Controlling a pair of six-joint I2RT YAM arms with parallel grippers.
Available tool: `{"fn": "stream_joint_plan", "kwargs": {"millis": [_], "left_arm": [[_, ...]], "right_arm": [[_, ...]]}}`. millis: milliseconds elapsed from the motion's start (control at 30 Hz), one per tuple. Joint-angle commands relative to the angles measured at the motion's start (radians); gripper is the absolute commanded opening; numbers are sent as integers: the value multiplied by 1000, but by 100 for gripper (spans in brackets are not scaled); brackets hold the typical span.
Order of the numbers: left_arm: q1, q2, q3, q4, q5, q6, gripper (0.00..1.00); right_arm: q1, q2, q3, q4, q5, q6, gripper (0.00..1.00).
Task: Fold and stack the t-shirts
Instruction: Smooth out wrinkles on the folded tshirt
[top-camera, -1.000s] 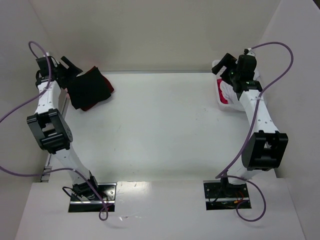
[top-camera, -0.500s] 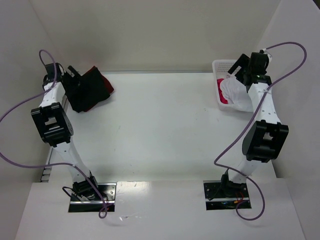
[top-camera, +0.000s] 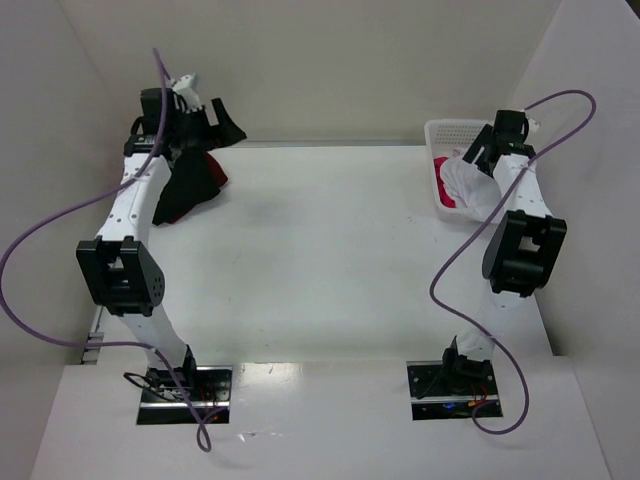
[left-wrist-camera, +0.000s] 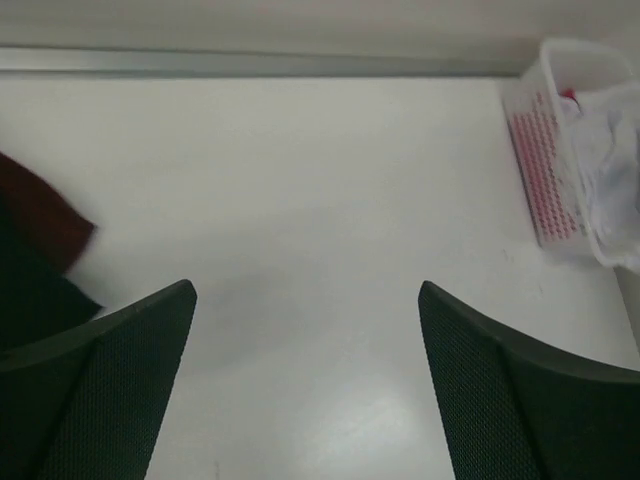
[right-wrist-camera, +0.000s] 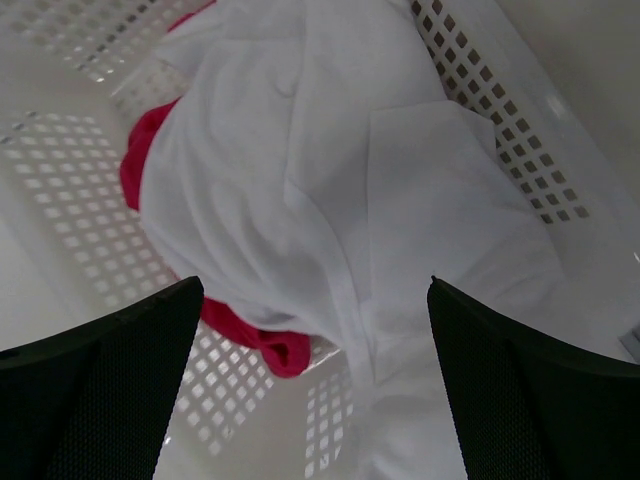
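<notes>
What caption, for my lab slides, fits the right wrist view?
Right arm's open fingers hover over a white t-shirt heaped on a red t-shirt in the perforated basket.

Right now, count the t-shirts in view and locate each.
4: a black t-shirt and a dark red t-shirt at the far left; a white t-shirt over a red t-shirt in the basket. More may be hidden.

A white t-shirt (right-wrist-camera: 300, 170) and a pink-red t-shirt (right-wrist-camera: 255, 340) fill the white basket (right-wrist-camera: 70, 210), patterned with square holes. Far left of the basket: a black t-shirt (top-camera: 180, 190), a dark red t-shirt (top-camera: 216, 172).
</notes>
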Motion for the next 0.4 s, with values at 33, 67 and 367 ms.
{"fn": "stream_joint_plan", "kwargs": {"millis": [33,67,367], "left_arm": [[-143,-77,-105,-20,22,158,99],[-174,-101,-120,-20,10,180,99],[-180,-182,-292,57,13,-36,99]], "right_arm": [[-13,124,90,-20,40,-24,96],[-13,132,97,-20,22,-4,96],[-13,-84,-53,115,-85,37,100]]}}
